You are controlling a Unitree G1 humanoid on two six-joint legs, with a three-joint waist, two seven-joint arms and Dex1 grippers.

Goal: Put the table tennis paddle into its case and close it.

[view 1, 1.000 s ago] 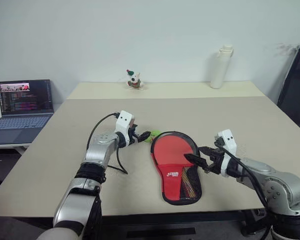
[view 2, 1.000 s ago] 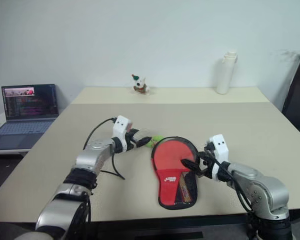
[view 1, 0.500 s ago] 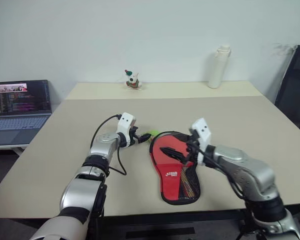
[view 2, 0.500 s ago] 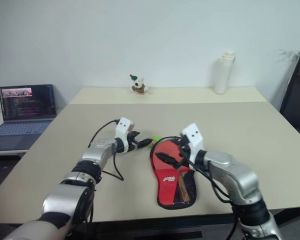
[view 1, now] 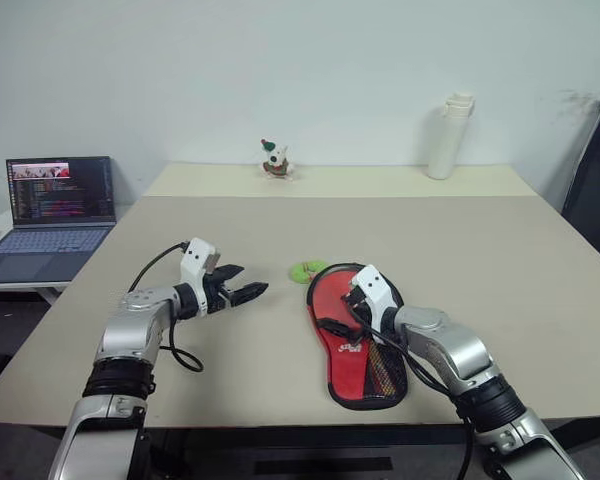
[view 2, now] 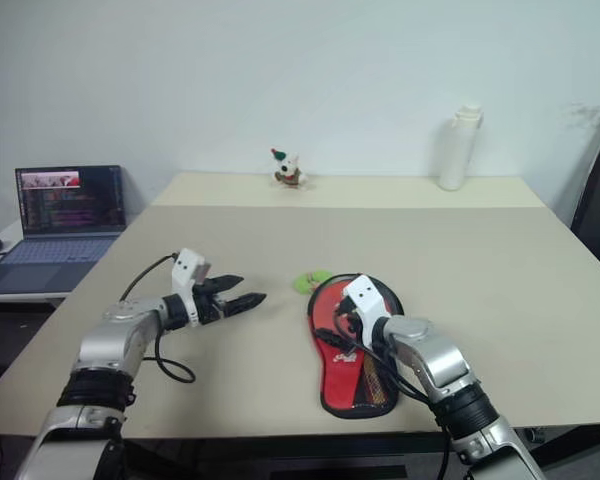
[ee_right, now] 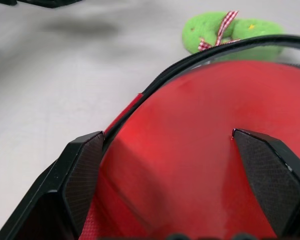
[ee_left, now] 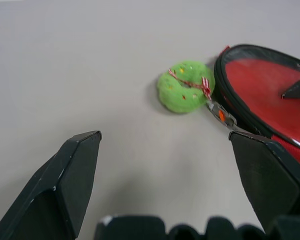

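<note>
I am looking down over both arms at a wide beige table [view 1: 480,230]. The case [view 1: 365,375] lies flat near the front edge, a little right of centre, red face up, with its white logo and black mesh pocket toward me. Its round end points away from me, and the black zip rim there appears to stand open. A smooth red surface fills that round end; I judge it to be the table tennis paddle [ee_right: 205,165] already seated inside, though I cannot see its handle to confirm. The small green tag [ee_left: 184,92] lies on the table just beyond the round end, joined to the zip by a short cord.

My right gripper [view 1: 342,322] hangs over the left rim of the case, fingers spread wide and holding nothing; I cannot tell whether a fingertip touches the rubber. My left gripper [view 1: 242,293] hovers above bare table to the left of the case, well apart from it, also spread wide and empty.

As I read it, the paddle is in, and the closing remains: the zip must be drawn around the rim.

A laptop [view 1: 50,210], a white bottle [view 1: 444,136] and a small figurine [view 1: 274,159] sit far off.
</note>
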